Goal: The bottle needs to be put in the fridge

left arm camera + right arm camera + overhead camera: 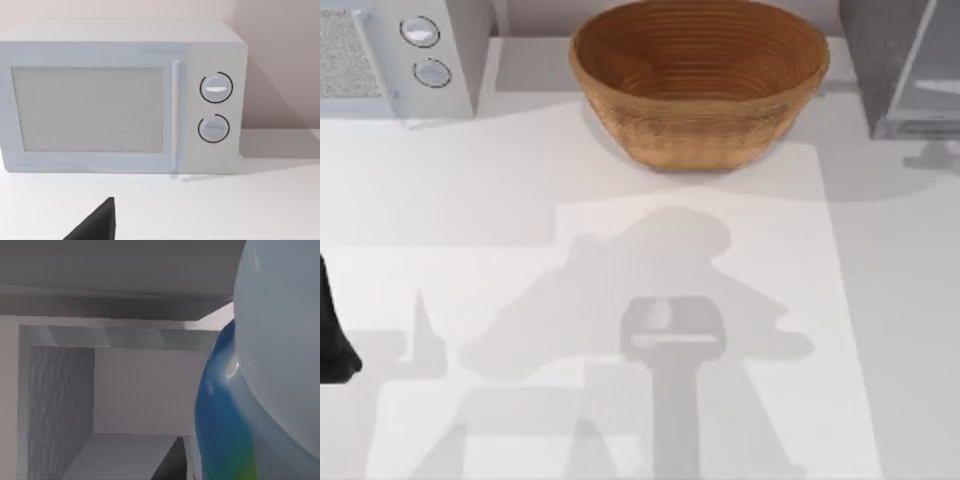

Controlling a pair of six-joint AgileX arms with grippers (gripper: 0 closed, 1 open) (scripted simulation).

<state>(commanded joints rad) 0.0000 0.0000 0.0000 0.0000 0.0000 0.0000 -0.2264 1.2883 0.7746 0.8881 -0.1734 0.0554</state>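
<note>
A pale blue, rounded bottle with a blue-green band (250, 405) sits very close before the right wrist camera, facing the dark grey speckled fridge's (60, 410) open interior. The right gripper's grip cannot be told.

A light grey microwave (120, 97) with two round knobs (216, 88) stands on the white table (225, 210) against a pale wall; a dark fingertip (97, 225) intrudes at six o'clock.

Bright even light, soft table (880, 300) shadows
</note>
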